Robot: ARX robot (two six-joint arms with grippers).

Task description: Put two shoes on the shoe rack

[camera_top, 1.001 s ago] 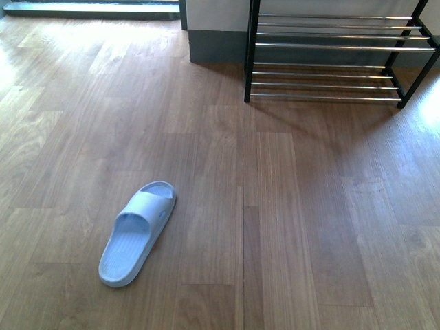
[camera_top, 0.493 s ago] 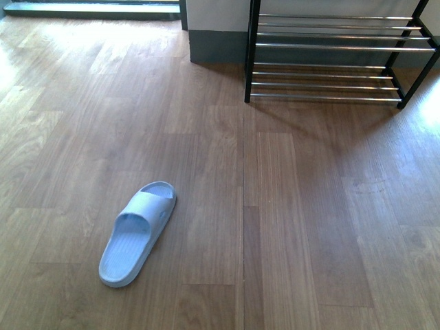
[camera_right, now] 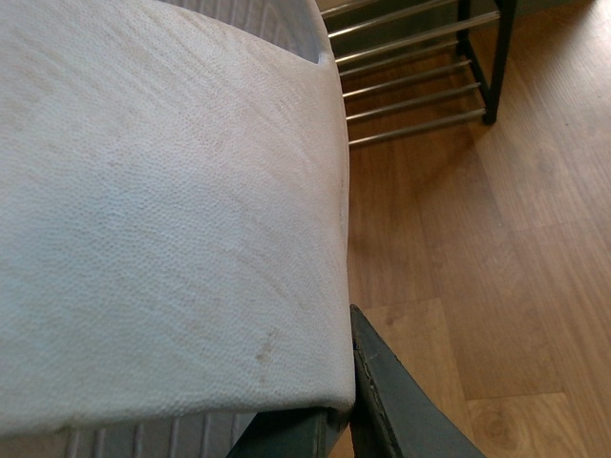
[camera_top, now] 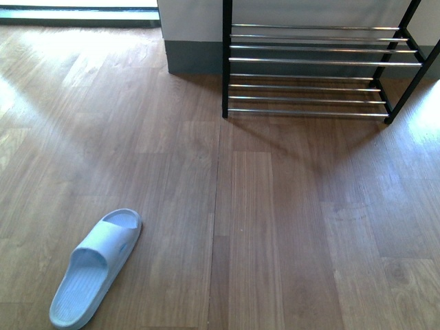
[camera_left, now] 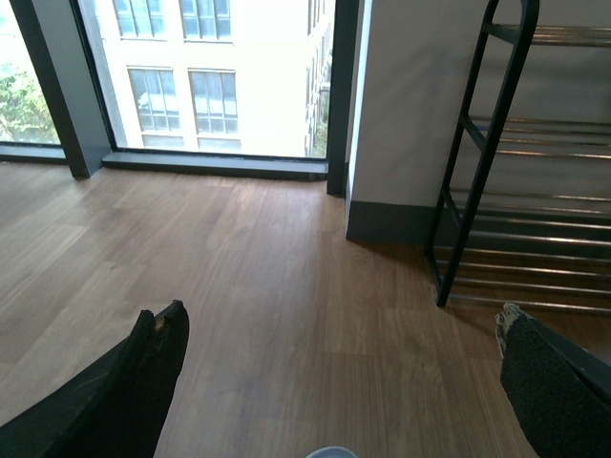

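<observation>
One pale blue slide [camera_top: 93, 271] lies flat on the wooden floor at the lower left of the front view, where neither arm shows. A second pale blue slide [camera_right: 162, 210] fills most of the right wrist view, and my right gripper [camera_right: 334, 382] is shut on its strap, with one dark finger [camera_right: 401, 410] pressed against the strap's edge. My left gripper [camera_left: 344, 382] hangs open above bare floor, and a sliver of pale blue [camera_left: 331, 452] shows below it. The shoe rack [camera_top: 309, 62], black-framed with chrome bars, stands at the far right with nothing on the visible tiers.
A white wall with a grey skirting [camera_top: 192, 58] meets the rack's left side. Tall windows with a dark frame [camera_left: 200, 162] run along the far left. Wooden floor [camera_top: 275, 227] stretches between me and the rack.
The front view has shifted. The rack now sits lower and further left in it, and the slide on the floor has drifted toward the lower left corner.
</observation>
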